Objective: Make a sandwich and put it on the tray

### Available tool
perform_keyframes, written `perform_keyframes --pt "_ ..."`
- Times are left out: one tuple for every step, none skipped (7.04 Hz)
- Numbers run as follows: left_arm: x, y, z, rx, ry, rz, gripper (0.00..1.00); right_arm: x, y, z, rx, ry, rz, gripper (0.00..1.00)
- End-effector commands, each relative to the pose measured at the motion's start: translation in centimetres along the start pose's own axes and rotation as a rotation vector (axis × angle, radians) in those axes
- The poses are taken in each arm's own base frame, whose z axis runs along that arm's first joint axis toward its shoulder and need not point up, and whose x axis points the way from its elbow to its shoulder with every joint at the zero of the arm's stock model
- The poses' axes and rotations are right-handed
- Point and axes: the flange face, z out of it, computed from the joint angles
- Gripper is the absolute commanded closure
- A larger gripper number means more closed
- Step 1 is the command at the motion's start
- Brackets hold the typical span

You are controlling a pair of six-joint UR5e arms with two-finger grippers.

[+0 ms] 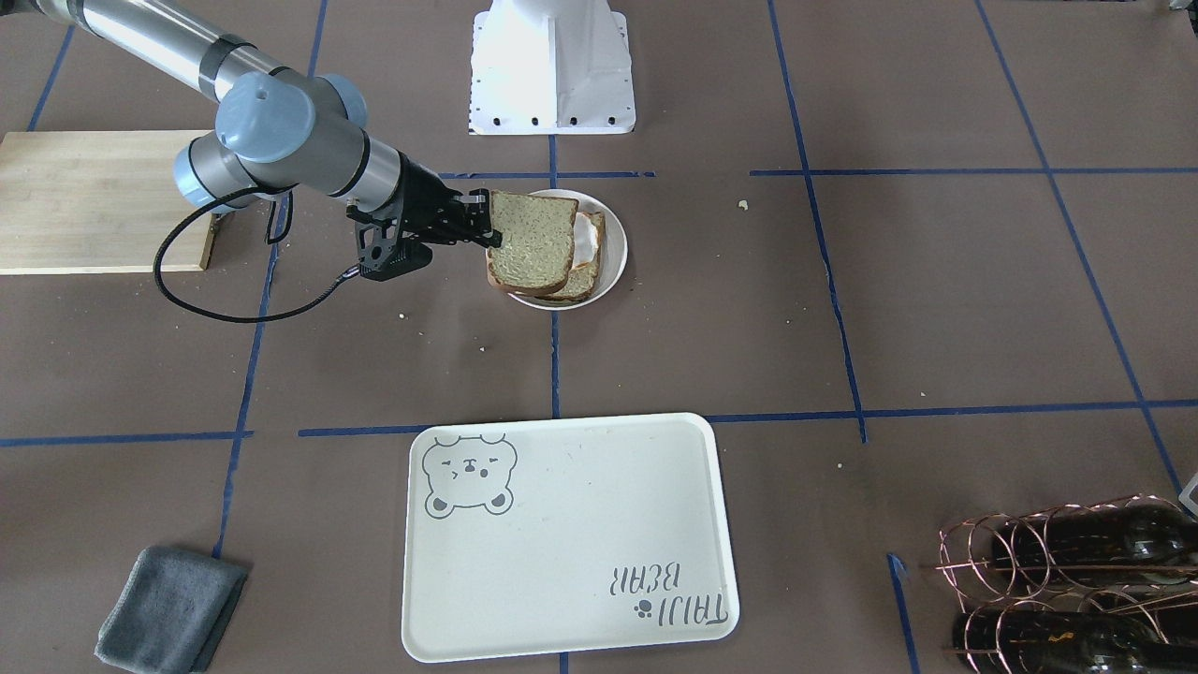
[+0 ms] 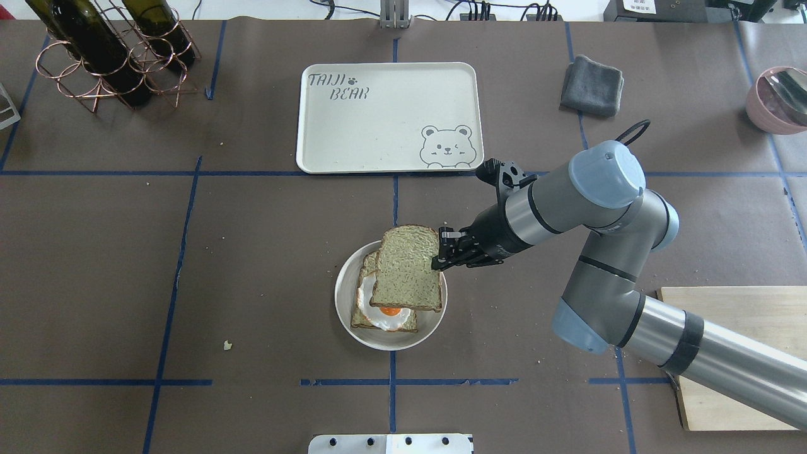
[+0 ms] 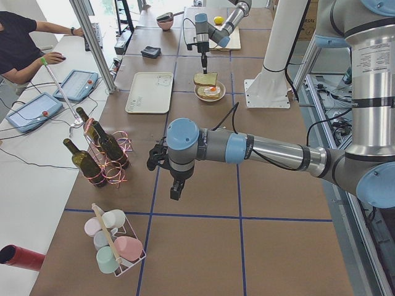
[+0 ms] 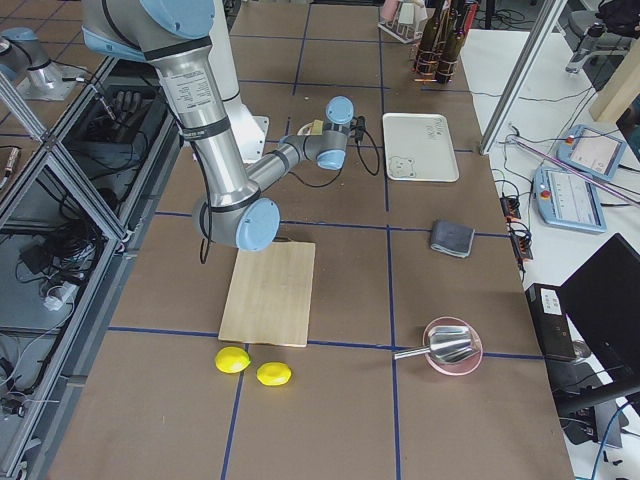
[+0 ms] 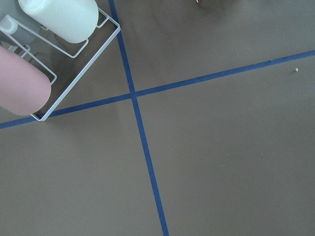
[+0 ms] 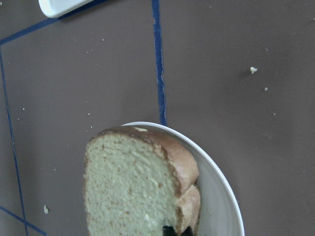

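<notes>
Brown paper crossed with blue tape is spread over the table [image 2: 252,252]. A round plate [image 2: 397,342] is set near the middle, with the cream tray [image 2: 378,126] well apart from it on the far side. On the plate the lower bread slice [image 2: 365,271] is laid with the fried egg [image 2: 386,313] on top. The top slice [image 2: 406,268] is pinched at one edge by the fingers of the right gripper [image 2: 439,251] and is held tilted over the egg, offset so that the yolk is left uncovered. The left gripper [image 3: 176,185] is seen only from the side, far from the food, and whether its fingers are spread cannot be told.

Several risks can be judged from this. With so narrow a hold on one edge, the soft slice could be bent, torn or dropped askew. If it is released where it hangs, the stack would likely be left misaligned, and the egg could be pushed off the lower slice. A lopsided sandwich would be harder to carry to the tray intact.
</notes>
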Motion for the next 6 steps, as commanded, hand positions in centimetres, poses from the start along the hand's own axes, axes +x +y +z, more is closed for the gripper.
perform_keyframes --pt "0.0 0.0 0.0 0.001 0.000 0.001 0.00 -0.8 1.4 2.4 -0.006 0.005 -0.006 1.00" --pt "0.0 0.0 0.0 0.001 0.000 0.001 0.00 -0.7 1.6 3.4 0.003 0.012 -0.005 1.00" --pt "0.0 0.0 0.0 0.001 0.000 0.001 0.00 -0.8 1.6 3.6 0.002 0.013 -0.005 1.00" --pt "0.1 0.0 -0.1 0.002 0.000 0.002 0.00 -0.7 1.7 3.8 -0.002 0.016 -0.004 1.00" --pt "0.1 0.0 -0.1 0.002 0.000 0.002 0.00 -0.4 2.0 4.4 -0.005 0.022 -0.002 1.00" --pt "0.1 0.0 -0.1 0.002 0.000 0.002 0.00 -0.5 2.1 4.6 -0.007 0.020 -0.004 1.00"
